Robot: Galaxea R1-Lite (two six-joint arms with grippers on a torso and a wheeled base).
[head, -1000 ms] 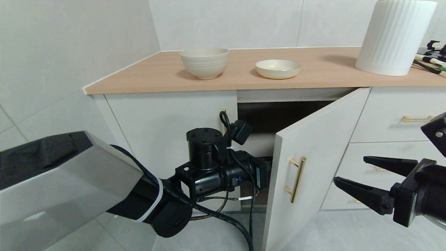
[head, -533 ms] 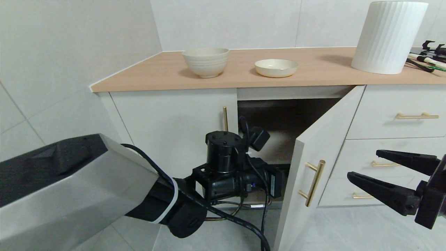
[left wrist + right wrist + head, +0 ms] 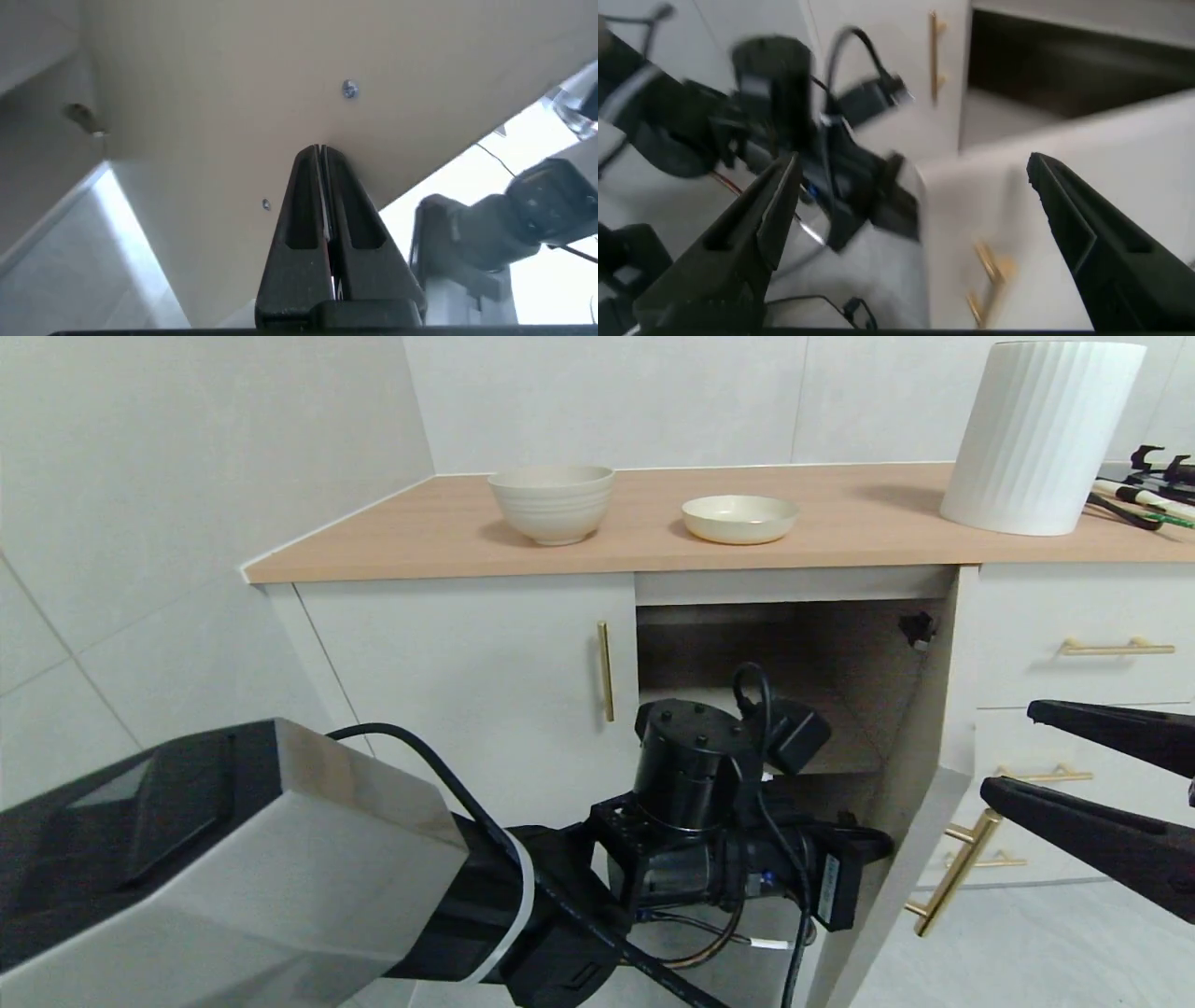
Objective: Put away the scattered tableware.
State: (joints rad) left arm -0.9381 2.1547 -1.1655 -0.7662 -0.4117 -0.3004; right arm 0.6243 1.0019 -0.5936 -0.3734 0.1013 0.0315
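A cream ribbed bowl (image 3: 552, 502) and a shallow cream dish (image 3: 740, 518) stand apart on the wooden countertop (image 3: 420, 537). Below them the right cabinet door (image 3: 920, 784) stands swung wide, its gold handle (image 3: 952, 873) facing away from the opening. My left gripper (image 3: 320, 154) is shut, its tips pressed against the door's inner face (image 3: 234, 93). My right gripper (image 3: 1008, 749) hangs open and empty in front of the drawers, beyond the door's outer side. From the right wrist, the open right gripper (image 3: 912, 163) frames the door (image 3: 1083, 187) and the left arm (image 3: 785, 103).
A tall white ribbed container (image 3: 1041, 434) and some utensils (image 3: 1144, 499) sit at the counter's right end. The left cabinet door (image 3: 467, 691) is closed. A shelf (image 3: 709, 700) shows inside the open cabinet. Drawers (image 3: 1074, 644) lie to the right, a tiled wall to the left.
The cabinet door has swung much wider open with my left arm moving right against its inner face. My right gripper has drifted right. The head camera shifted slightly early on.
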